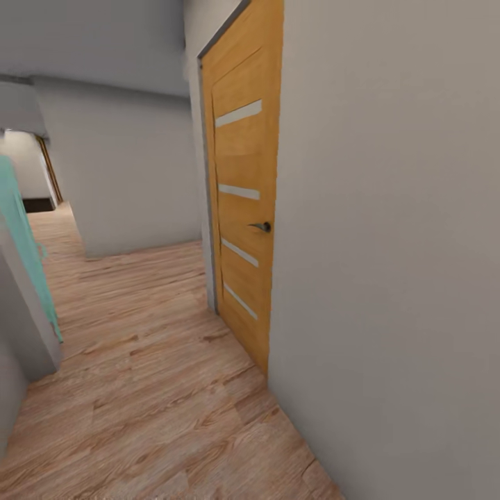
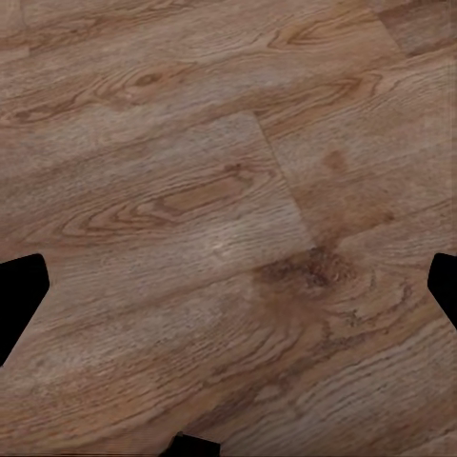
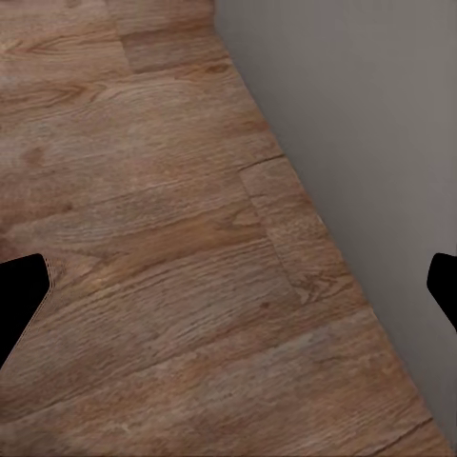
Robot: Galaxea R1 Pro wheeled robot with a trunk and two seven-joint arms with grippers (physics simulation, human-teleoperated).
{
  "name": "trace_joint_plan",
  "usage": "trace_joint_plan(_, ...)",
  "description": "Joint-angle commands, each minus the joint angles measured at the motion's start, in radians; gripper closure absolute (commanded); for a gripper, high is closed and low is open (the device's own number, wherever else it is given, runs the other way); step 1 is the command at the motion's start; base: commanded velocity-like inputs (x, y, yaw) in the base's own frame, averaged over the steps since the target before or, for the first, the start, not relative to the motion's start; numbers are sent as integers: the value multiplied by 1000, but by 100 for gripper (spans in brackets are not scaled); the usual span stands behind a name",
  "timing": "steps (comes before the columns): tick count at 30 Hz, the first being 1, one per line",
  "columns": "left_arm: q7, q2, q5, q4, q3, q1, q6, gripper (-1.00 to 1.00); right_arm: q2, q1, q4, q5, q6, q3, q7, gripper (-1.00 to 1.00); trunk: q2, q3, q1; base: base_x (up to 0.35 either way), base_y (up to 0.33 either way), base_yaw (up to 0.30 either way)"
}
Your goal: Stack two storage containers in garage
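Closest to me, my left end effector [image 2: 228, 286] hangs over bare wood plank floor [image 2: 190, 190]; its two dark fingertips [image 2: 19, 295] sit at opposite edges of the left wrist view, spread wide with nothing between them. My right end effector [image 3: 228, 295] is the same: dark fingertips [image 3: 19, 300] far apart, empty, over planks right where they meet the base of a grey wall [image 3: 362, 114].

From the head camera I look along a corridor. That grey wall [image 1: 389, 264] runs close along my right side. Just past its near corner stands a closed orange wooden door [image 1: 243, 208] with four pale horizontal strips and a small dark handle [image 1: 261, 226]. On my left a grey wall edge carries a teal panel [image 1: 24, 243]. The plank floor [image 1: 153, 389] goes on ahead to a plain grey wall [image 1: 125, 173], then turns off left toward a further opening [image 1: 31, 180]. The two containers are somewhere outside what my cameras take in here.
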Motion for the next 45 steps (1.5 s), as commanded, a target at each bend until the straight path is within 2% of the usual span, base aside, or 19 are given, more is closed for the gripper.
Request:
trace_joint_plan(1,-1,0,-3,1,8,-1,-3,-100,0,1,-2,10,0,1,-9,-100,0,-1,0,0,0,295)
trace_joint_plan(8,-3,3,-2,1,8,-1,-3,-100,0,1,-2,10,0,1,-9,-100,0,-1,0,139,39,295)
trace_joint_plan(28,-3,4,-2,1,8,-1,-3,-100,0,1,-2,10,0,1,-9,-100,0,-1,0,296,83,294)
trace_joint_plan(45,-3,6,-2,1,7,-1,-3,-100,0,1,-2,8,-1,-1,-11,-100,0,-1,0,323,3,34)
